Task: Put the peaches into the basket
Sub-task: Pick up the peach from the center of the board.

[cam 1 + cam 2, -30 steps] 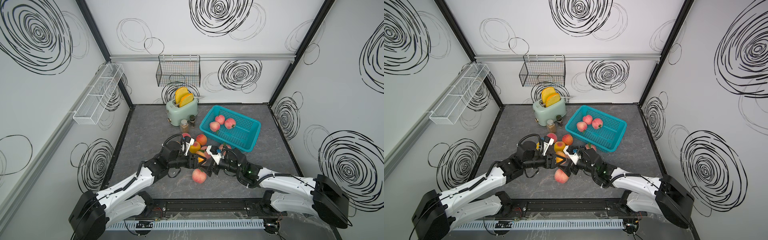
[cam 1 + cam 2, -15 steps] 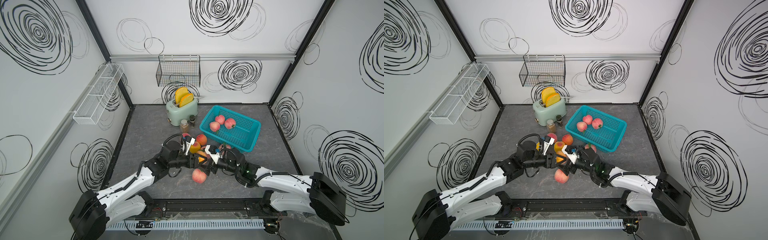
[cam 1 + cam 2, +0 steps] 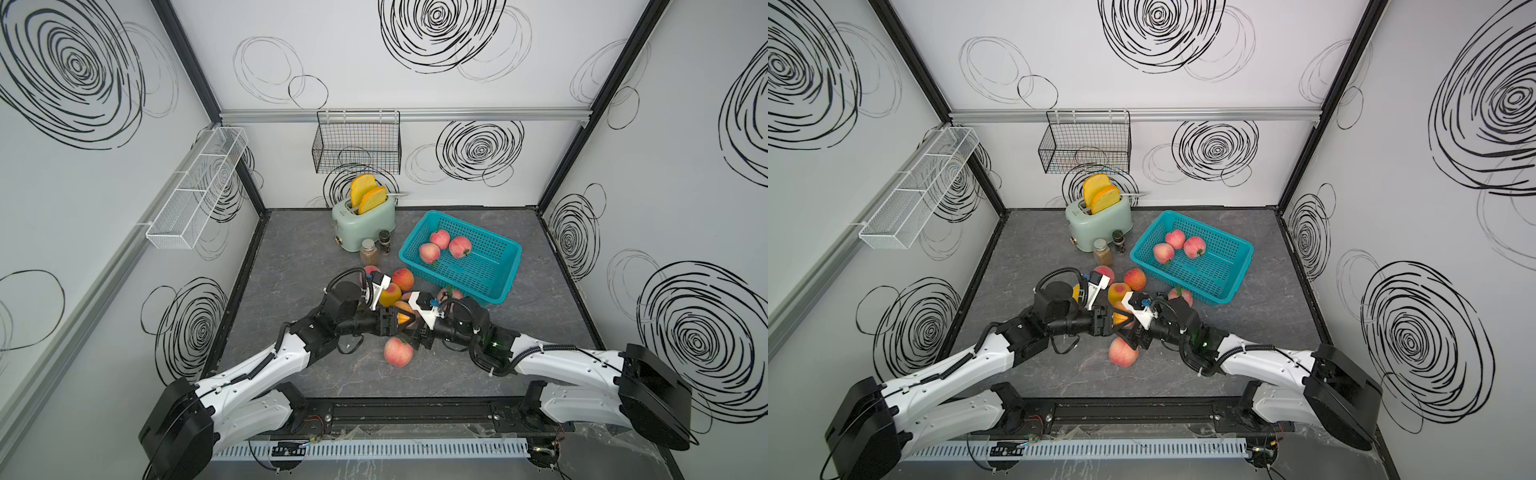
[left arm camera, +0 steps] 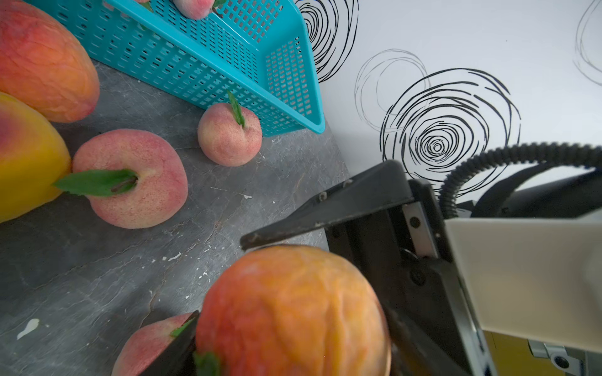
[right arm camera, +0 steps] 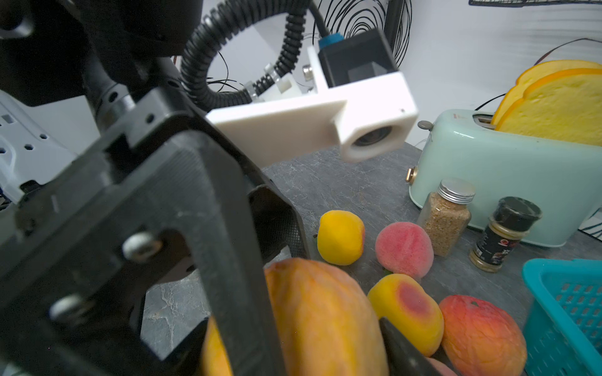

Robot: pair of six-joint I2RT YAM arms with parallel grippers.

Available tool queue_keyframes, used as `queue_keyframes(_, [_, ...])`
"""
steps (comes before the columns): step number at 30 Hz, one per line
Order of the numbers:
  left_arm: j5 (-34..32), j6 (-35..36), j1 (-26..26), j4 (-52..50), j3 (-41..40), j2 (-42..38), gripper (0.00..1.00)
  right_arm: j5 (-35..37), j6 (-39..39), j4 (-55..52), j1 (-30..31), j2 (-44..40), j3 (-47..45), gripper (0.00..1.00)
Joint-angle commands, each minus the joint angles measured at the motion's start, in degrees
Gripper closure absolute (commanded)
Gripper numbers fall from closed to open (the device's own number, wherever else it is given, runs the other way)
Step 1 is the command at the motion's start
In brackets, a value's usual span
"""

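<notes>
Mid-table, my left gripper (image 3: 392, 323) and my right gripper (image 3: 417, 328) meet nose to nose, both shut on one orange-yellow peach (image 3: 404, 317), which fills the left wrist view (image 4: 293, 312) and sits between black fingers (image 5: 400, 351) in the right wrist view. The teal basket (image 3: 449, 276) stands at the back right with three pink peaches (image 3: 439, 239) inside. Loose peaches lie around: a pink one (image 3: 398, 351) in front of the grippers, an orange one (image 3: 402, 278), a yellow one (image 3: 390, 293) and a pink one (image 3: 449, 294) against the basket's near wall.
A mint toaster (image 3: 365, 224) with two toast slices (image 3: 365, 195) stands at the back, two spice jars (image 3: 369, 252) in front of it. A black wire basket (image 3: 357, 147) hangs on the back wall and a white mesh rack (image 3: 195, 187) on the left wall.
My right gripper has crept a little toward the left one and kept its jaws about as they were at the orange peach. The left gripper has kept its hold and place.
</notes>
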Motion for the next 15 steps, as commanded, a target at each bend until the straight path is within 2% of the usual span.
queue_keyframes(1, [1.12,-0.83,-0.32,3.08,-0.89,0.09,0.24,-0.27,-0.81,2.50,0.46,-0.15,1.48,0.23])
queue_keyframes(9, [0.31,-0.39,-0.24,1.81,-0.62,-0.49,0.17,-0.02,-0.46,1.63,0.47,-0.37,1.67,0.28])
queue_keyframes(11, [0.04,-0.16,-0.11,1.08,-0.54,-1.14,0.12,0.22,-0.30,1.38,0.42,-0.53,1.45,0.28])
queue_keyframes(13, [0.00,0.27,0.56,-0.02,-0.54,-1.75,0.00,0.35,-0.02,1.58,0.34,-0.59,0.91,0.28])
queue_keyframes(15, [0.62,0.72,1.77,-0.91,-0.53,-2.19,0.02,0.61,0.18,1.49,0.24,-0.25,0.78,0.28])
